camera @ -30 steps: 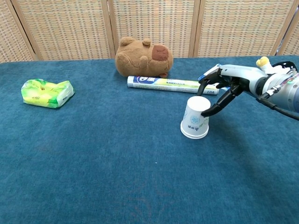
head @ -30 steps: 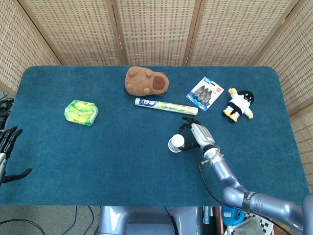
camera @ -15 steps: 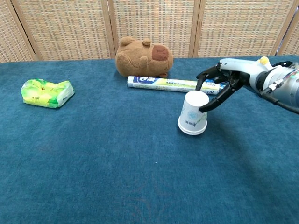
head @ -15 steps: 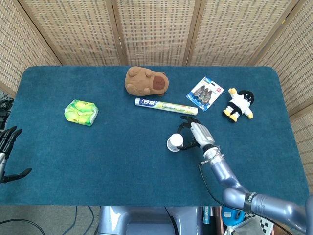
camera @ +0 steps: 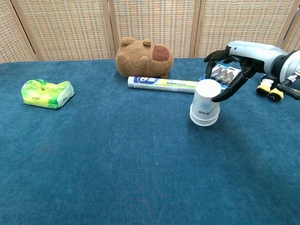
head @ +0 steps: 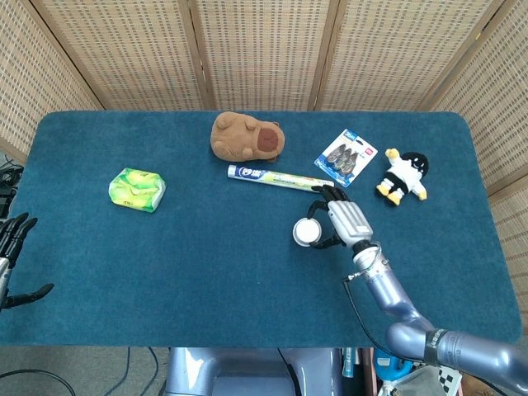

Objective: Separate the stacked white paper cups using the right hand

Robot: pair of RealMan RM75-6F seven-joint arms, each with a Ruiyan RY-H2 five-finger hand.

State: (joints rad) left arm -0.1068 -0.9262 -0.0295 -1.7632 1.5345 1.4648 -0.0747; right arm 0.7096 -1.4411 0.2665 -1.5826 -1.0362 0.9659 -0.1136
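The stacked white paper cups stand upside down as one stack with a blue print on the side, right of the table's middle. My right hand grips the stack near its closed top, fingers curled over it and the thumb against its right side. The stack looks raised a little off the blue cloth, and I cannot tell whether its rim touches. My left hand shows only in the head view, off the table's left edge, fingers apart and holding nothing.
A roll of cling film lies just behind the cups. A brown plush sits further back, a blister pack and a penguin doll at the back right. A green packet lies far left.
My right hand has carried the cup stack to the right and apparently upward, toward the roll of cling film. The left hand has not moved.
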